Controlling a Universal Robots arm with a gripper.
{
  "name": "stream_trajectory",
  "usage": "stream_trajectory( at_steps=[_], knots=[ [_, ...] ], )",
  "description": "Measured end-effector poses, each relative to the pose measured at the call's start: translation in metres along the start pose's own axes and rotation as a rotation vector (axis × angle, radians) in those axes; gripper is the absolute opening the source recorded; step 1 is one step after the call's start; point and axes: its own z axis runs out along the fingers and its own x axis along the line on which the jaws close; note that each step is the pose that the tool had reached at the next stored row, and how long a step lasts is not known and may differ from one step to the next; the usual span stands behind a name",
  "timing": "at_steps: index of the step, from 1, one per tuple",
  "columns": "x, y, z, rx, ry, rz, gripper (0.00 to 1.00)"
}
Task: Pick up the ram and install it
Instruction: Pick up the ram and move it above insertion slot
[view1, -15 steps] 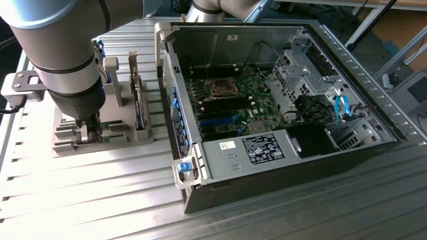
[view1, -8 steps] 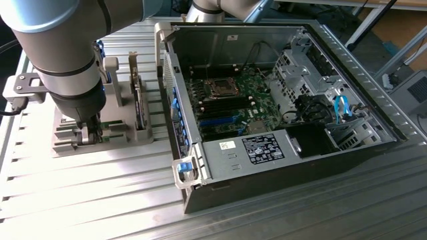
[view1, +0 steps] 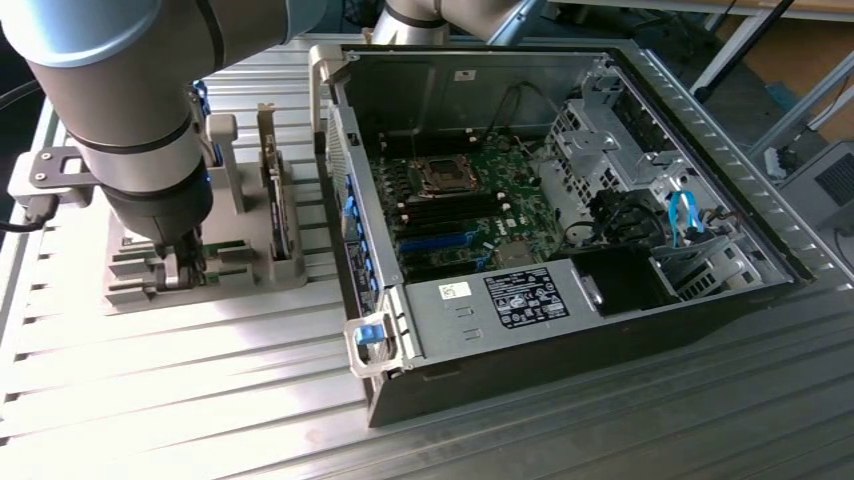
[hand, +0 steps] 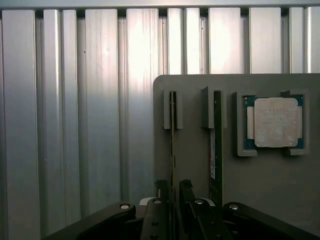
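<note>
— Where is the ram?
— The ram (hand: 172, 130) stands on its thin edge in a slot of the grey holder (hand: 270, 190). The holder sits on the ribbed metal table (hand: 100, 125).
— And the claw?
— The claw (hand: 173, 187) is open. It is down low at the holder, with one finger on each side of the ram (there is a little gap on both sides, so it is not squeezing).
— What else is in the holder?
— Another ram stick (hand: 216, 145) stands in the next slot, just beside the ram. Past it, a square silver chip (hand: 274, 122) lies flat in its own pocket.
— Any words to read?
— Not really. I can't read anything on the chip. In the exterior view, the open computer box (view1: 534, 375) lies to the exterior view's right of the holder. It has a black label (view1: 527, 297) with white writing and a white sticker (view1: 457, 291), but the letters are too small to read.
— Is the ram in the computer?
— No. It is in the holder, well apart from the green board (view1: 467, 205) inside the box.
</note>
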Motion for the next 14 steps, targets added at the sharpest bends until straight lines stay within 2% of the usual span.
stream_trajectory(
  at_steps=[4, 14],
  knots=[
    [0.0000, -0.0026, -0.0001, -0.0001, 0.0000, 0.000, 0.24],
    [0.0000, -0.0028, -0.0002, -0.0002, 0.0001, 0.000, 0.24]
  ],
)
